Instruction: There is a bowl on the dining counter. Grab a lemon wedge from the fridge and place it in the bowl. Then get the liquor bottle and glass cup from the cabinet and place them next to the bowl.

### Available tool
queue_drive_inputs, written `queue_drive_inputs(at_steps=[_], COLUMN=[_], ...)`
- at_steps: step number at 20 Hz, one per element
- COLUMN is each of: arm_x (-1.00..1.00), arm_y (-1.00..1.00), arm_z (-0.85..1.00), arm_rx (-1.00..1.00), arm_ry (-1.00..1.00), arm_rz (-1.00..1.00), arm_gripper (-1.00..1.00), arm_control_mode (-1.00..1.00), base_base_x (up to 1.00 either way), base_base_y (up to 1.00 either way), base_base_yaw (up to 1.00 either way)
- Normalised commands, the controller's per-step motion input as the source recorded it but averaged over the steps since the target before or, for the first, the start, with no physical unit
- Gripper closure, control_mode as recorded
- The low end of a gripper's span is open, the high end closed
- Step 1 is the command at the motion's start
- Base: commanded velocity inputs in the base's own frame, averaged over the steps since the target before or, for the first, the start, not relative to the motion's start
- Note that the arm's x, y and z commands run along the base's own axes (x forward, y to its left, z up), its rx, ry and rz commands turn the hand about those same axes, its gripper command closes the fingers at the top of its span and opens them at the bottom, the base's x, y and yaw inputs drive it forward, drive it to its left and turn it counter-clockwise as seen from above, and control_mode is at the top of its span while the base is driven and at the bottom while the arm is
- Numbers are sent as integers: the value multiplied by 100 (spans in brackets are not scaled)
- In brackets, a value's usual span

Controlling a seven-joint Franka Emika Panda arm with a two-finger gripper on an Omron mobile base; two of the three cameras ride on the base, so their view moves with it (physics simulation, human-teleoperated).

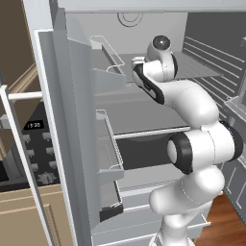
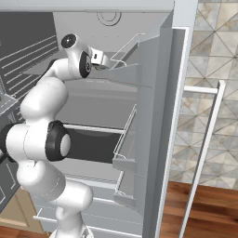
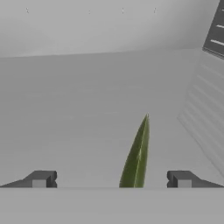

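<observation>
Fridge [image 1: 144,110] open — green sliver [image 3: 136,157] inside.

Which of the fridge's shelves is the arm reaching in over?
The upper one. The tool, its fingers spread open, is over the fridge's top shelf, close to a thin green sliver. The shelf with the pale front edge lies below the arm's elbow.
</observation>
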Motion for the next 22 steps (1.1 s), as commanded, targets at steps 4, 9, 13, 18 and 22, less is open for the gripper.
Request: queue_drive_inputs(at_steps=[4,9,13,18,22], arm_x=[16,5,0,0,0], arm_y=[0,0,-3,-1,0], arm_z=[-6,-9,-7,-2,0], arm_rx=[0,0,0,0,0], arm_ry=[0,0,0,0,2], arm_rz=[0,0,0,0,-2], arm_gripper=[-100,100,100,100,100], arm_control_mode=[-100,-100,-100,-100,-100], base_base_x=[0,0,0,0,0], base_base_y=[0,0,0,0,0], base_base_yaw=[0,0,0,0,0])
